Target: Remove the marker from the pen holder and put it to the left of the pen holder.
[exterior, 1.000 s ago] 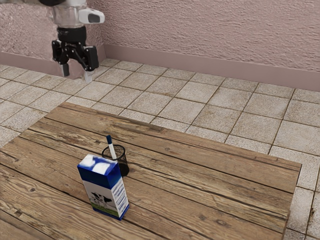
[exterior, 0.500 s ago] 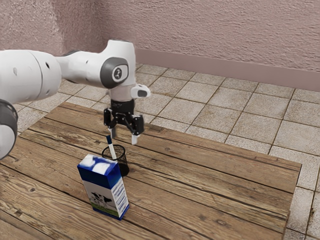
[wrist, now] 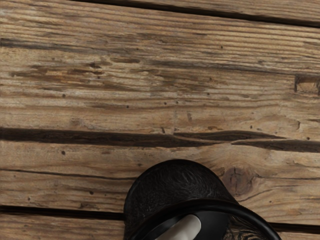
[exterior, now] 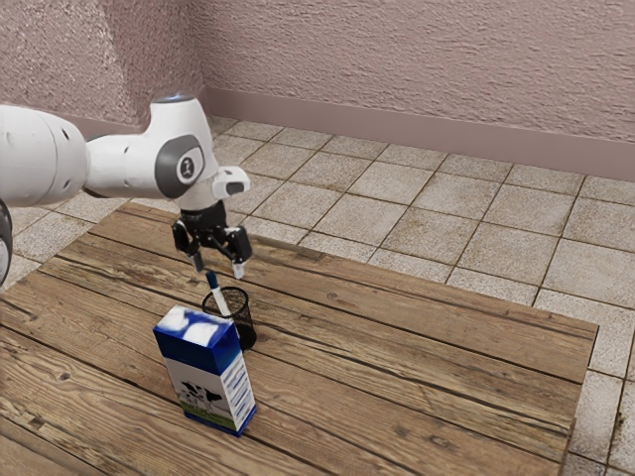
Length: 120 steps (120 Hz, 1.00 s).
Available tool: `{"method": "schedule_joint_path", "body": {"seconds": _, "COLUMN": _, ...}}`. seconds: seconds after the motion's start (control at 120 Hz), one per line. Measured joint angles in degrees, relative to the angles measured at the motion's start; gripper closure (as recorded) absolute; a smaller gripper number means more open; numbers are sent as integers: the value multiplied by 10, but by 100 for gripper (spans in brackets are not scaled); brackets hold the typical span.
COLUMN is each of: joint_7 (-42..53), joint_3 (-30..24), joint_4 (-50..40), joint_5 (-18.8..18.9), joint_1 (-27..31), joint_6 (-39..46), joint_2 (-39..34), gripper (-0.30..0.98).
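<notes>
Swung my gripper [exterior: 218, 268] toward the exterior view's left, fingers spread empty, presumably to straddle the marker [exterior: 221, 300] (leaning in its pen holder [exterior: 246, 323]).

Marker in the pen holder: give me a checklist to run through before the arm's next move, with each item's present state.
1. End effector open: ok, fingers apart.
2. Marker standing in the pen holder, dark end up: ok.
3. Pen holder upright: ok.
4. Marker gripped: not ok, the fingers have not closed on it.
5. Fingers lined up on either side of the marker: cannot tell.
6. Fingers' clearance from the milk carton on descent: cannot tell.
</notes>
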Motion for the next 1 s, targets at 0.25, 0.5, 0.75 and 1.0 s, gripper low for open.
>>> {"method": "schedule_joint_path", "body": {"seconds": 0.25, "joint_7": 23, "joint_3": 2, "joint_4": -43, "joint_5": -1, "joint_1": 5, "joint_6": 23, "joint_2": -23, "gripper": 2}}
{"method": "schedule_joint_path", "body": {"seconds": 0.5, "joint_7": 37, "joint_3": 1, "joint_4": -59, "joint_5": -2, "joint_1": 4, "joint_6": 42, "joint_2": -22, "gripper": 13}}
{"method": "schedule_joint_path", "body": {"seconds": 0.75, "joint_7": 47, "joint_3": 2, "joint_4": -59, "joint_5": -3, "joint_1": 4, "joint_6": 50, "joint_2": -27, "gripper": 54}}
{"method": "schedule_joint_path", "body": {"seconds": 1.0, "joint_7": 52, "joint_3": 1, "joint_4": -58, "joint_5": -1, "joint_1": -7, "joint_6": 51, "joint_2": -48, "gripper": 70}}
